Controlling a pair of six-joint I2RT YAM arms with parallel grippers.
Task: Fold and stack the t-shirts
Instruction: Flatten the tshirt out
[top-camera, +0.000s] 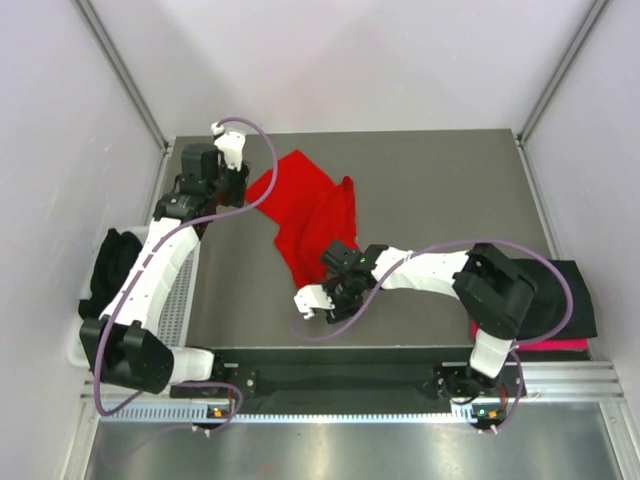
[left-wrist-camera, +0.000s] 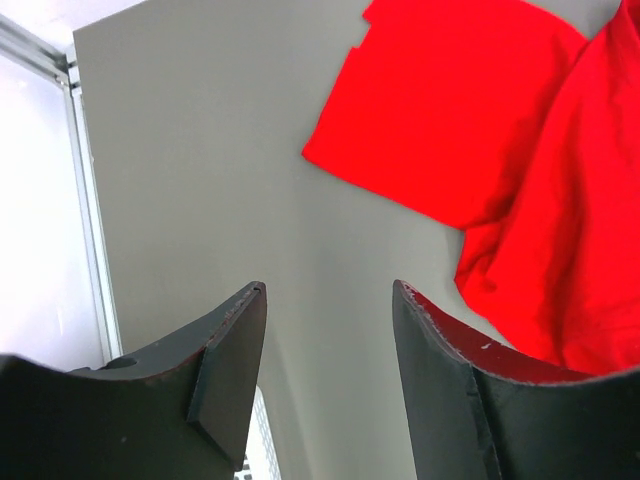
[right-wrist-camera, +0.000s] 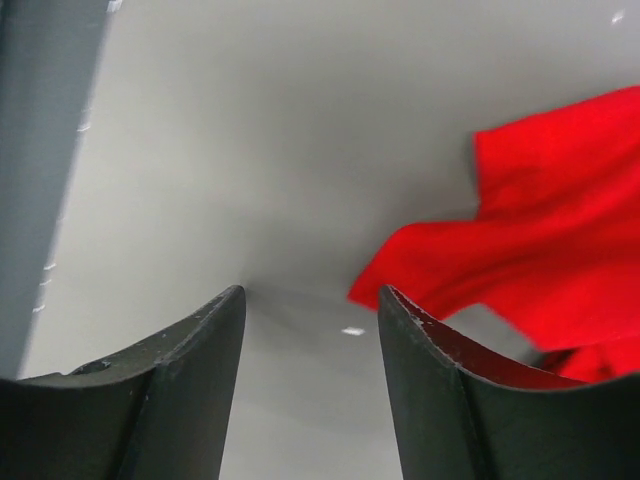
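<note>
The left claw (left-wrist-camera: 328, 290) is spread over bare desk (left-wrist-camera: 200, 150), pinching nothing. The red t-shirt (left-wrist-camera: 470, 130) lies rumpled just beside it, mid-desk. The right claw (right-wrist-camera: 310, 292) is also spread and empty at the shirt's near edge, with a black t-shirt (top-camera: 565, 290) well to its right.

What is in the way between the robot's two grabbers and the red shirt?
Nothing that I can see. The left gripper and the right gripper both have open jaws, and only bare grey table lies between them and the red t-shirt, which sits crumpled close beside each one.
</note>
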